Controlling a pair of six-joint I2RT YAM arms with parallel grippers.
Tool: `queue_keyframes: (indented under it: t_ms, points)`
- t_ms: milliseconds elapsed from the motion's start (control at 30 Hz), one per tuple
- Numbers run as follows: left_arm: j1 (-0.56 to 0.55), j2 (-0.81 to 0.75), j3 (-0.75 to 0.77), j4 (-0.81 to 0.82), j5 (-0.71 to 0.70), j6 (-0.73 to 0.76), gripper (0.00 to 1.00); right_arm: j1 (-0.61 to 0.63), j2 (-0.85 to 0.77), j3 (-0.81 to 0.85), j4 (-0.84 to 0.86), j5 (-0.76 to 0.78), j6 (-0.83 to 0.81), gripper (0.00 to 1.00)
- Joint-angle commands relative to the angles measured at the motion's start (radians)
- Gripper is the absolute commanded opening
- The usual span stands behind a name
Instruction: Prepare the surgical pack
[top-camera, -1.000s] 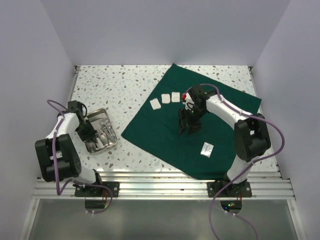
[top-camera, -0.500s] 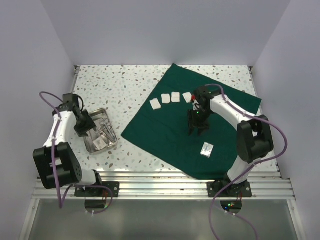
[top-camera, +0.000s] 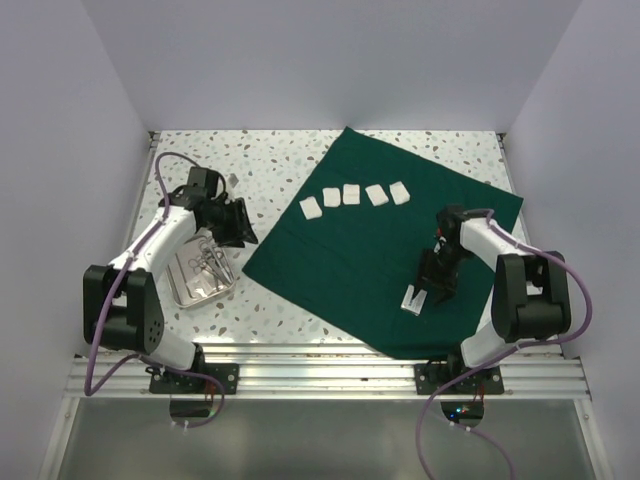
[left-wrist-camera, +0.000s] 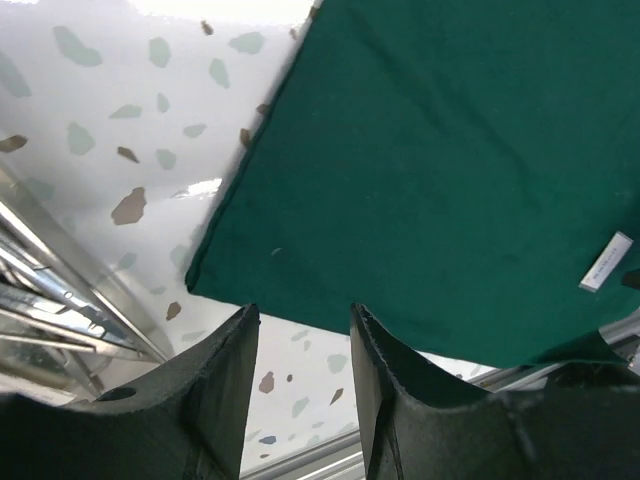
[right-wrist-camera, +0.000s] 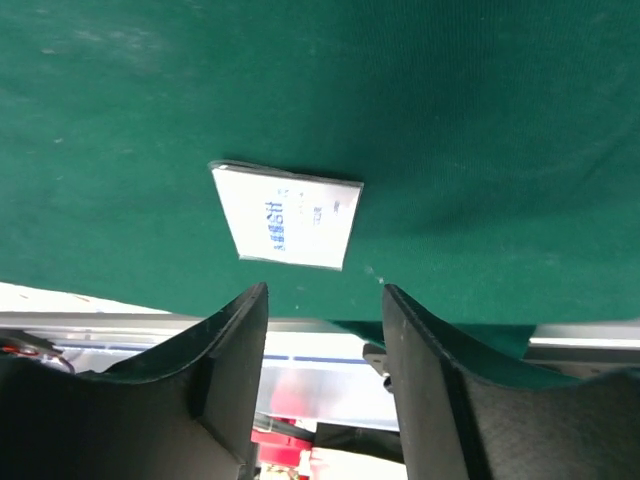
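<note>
One speckled tabletop carries everything. The cloth lies spread flat over its centre and 3 o'clock side as a tilted square. The cloth's near corner, at 6 o'clock, is partly hidden by the right arm's base.

The left pincer hangs over bare tabletop just at 12 o'clock of the cloth's left corner. Its wrist view shows the jaws moderately parted with nothing between them, and the cloth's corner and the speckled surface lie beyond.

The right pincer is low over the cloth toward 5 o'clock, just beside the packet. From above, the dark fingers overlap the packet's right edge, so whether they touch it cannot be told. The wrist view shows the jaws apart and empty, with the packet lying flat on the cloth ahead of the tips. Its blue print is too blurred to read.

The tray sits at 8 o'clock on the tabletop, apart from the cloth. Only a slice of its rim and contents, cut off by the frame edge, appears in the left wrist view. The instruments inside are a steel tangle too small to sort into scissors or forceps.

Five gauze squares lie in a row toward the cloth's 12 o'clock, each apart from the next.
</note>
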Motion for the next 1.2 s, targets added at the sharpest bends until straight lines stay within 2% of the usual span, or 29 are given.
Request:
queue_keyframes:
  t_ms: [0,567,667,700,767,933,1000,1167]
  points:
    - [-0.01,0.013,0.062,0.052,0.1,0.037,0.45,-0.004,-0.038,-0.034,0.076,-0.047,0.032,0.54]
    - [-0.02,0.066,0.072,0.038,0.163,0.077,0.45,-0.001,0.054,-0.043,0.171,-0.007,0.055,0.58]
    - [-0.023,0.068,0.068,0.043,0.168,0.073,0.45,0.008,0.047,-0.024,0.153,0.019,0.052,0.69]
    - [-0.025,0.066,0.066,0.046,0.169,0.071,0.45,0.014,0.039,-0.014,0.145,0.03,0.055,0.81]
    - [-0.027,0.066,0.063,0.052,0.173,0.068,0.45,0.032,0.03,0.0,0.119,0.06,0.066,0.83]
    - [-0.028,0.066,0.051,0.069,0.182,0.064,0.45,0.097,0.034,0.043,0.058,0.145,0.135,0.8]
    - [-0.028,0.066,0.048,0.072,0.182,0.064,0.45,0.129,0.036,0.042,0.051,0.18,0.159,0.75]
    - [-0.028,0.053,0.035,0.071,0.182,0.074,0.45,0.155,0.04,0.017,0.068,0.211,0.17,0.73]
